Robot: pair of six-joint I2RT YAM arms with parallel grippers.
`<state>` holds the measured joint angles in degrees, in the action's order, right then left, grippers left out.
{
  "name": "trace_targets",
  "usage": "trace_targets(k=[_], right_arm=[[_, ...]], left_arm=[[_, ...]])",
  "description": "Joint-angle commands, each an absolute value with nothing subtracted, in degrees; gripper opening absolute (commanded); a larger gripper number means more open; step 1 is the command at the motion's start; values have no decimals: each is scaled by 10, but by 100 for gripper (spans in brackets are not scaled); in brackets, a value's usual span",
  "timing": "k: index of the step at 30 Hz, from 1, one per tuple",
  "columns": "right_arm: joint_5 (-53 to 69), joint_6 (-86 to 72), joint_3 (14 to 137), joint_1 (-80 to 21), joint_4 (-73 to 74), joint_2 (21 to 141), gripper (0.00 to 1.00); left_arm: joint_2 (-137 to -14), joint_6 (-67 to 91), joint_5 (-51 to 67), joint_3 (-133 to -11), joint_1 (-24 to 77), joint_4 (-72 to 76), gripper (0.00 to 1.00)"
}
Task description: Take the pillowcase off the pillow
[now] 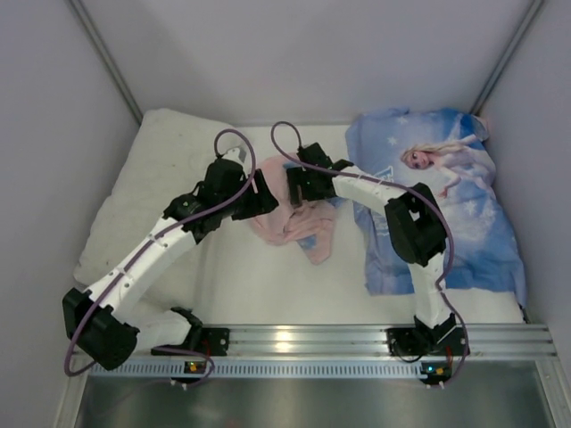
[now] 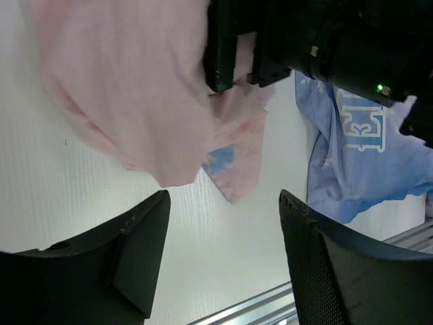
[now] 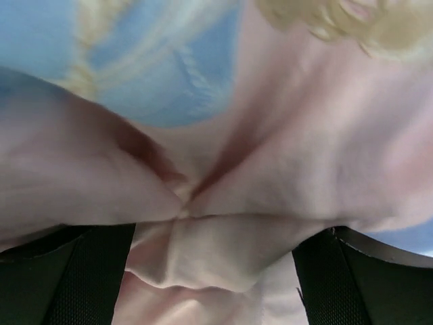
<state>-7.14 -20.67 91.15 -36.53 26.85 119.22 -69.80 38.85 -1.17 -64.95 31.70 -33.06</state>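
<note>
- Left fingers (image 2: pixel 128 257) stand well apart and hold nothing; only bare bench (image 1: pixel 268 285) shows in the gap between them.
- Left fingers hover well above the left side of the pillowcase (image 1: pixel 290 223), with no contact visible.
- Right fingers (image 3: pixel 74 277) stand wide apart, one on each side of a bunched fold of the pillowcase's pink face.
- The right fingers do not clamp that fold but merely straddle it.
- In the left wrist view, the right fingers meet the top of the pink fabric, and a small patch of blue print shows at its lower edge.
- Pillowcase position: crumpled in a heap near the middle of the bench, closer to the far edge, mostly pink side out.
- Pillow (image 1: pixel 152 169) position: along the left edge, reaching into the far left corner, bare white and apart from the pillowcase.
- Second pillow in blue Elsa print (image 1: pixel 446 205): along the right edge, toward the far right corner.
</note>
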Motion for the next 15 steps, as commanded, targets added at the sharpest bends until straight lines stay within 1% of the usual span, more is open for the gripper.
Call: trace_targets(k=[1,2,4,6,9,11,12,13,14,15], right_arm=[[87,-217,1018,-393,234,1246,84],[112,-229,1062,-395,229,1256,84],[156,-242,1100,-403,228,1274,84],[174,-250,1131,-407,223,1275,84],[180,-245,1106,-406,215,1243,85],[117,-234,1067,-403,217,1189,85],[89,-229,1014,-401,217,1165,87],[25,-225,982,-397,217,1113,88],[-13,-215,923,-396,218,1086,90],[-51,-210,897,-393,221,1060,91]], left_arm=[[-662,389,-21,-642,319,-315,69],[-658,391,-19,-642,319,-316,69],[-646,391,-25,-646,319,-328,69],[-635,388,-31,-654,319,-334,70],[-628,384,-34,-661,319,-345,70],[-628,388,-27,-662,319,-345,70],[-631,388,-23,-662,320,-345,70],[-635,391,-18,-662,320,-345,70],[-638,392,-11,-663,321,-345,70],[-646,393,-4,-664,320,-345,70]])
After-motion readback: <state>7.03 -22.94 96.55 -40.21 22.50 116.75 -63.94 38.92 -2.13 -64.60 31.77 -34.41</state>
